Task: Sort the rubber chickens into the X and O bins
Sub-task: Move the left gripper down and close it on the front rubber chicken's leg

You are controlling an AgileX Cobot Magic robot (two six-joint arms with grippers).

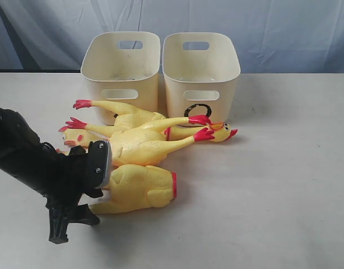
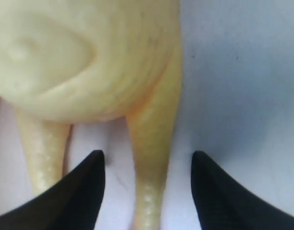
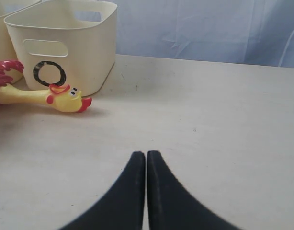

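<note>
The black left arm (image 1: pixel 32 157) reaches in low over the table, and its gripper is visible in the exterior view. In the left wrist view the left gripper (image 2: pixel 147 154) stands with its jaws spread wide, one dark pointed finger (image 2: pixel 84 191) on each side of a pale, pebbled leg (image 2: pixel 154 158) and neither visibly pressing it. That leg belongs to the headless body (image 1: pixel 141 188), a plump, smooth yellow rubber torso lying on its side nearest the camera, with a red neck ring (image 1: pixel 173 185) at its cut end. Behind it, two long whole chickens (image 1: pixel 144 145) lie tangled and overlapping, red feet (image 1: pixel 81 103) splayed, blocking the front of the left bin (image 1: pixel 120 61) so that its mark cannot be read. Touching it on the right is the O bin (image 1: pixel 201 61), a matching glossy cream tub with rounded corners and slot handles. A chicken head (image 1: pixel 221 131) with red comb and beak lies just before the O. Further right, the right gripper (image 3: pixel 146 158) has its tapered black fingers pressed together on nothing, over the bare off-white table (image 1: pixel 284 185).
</note>
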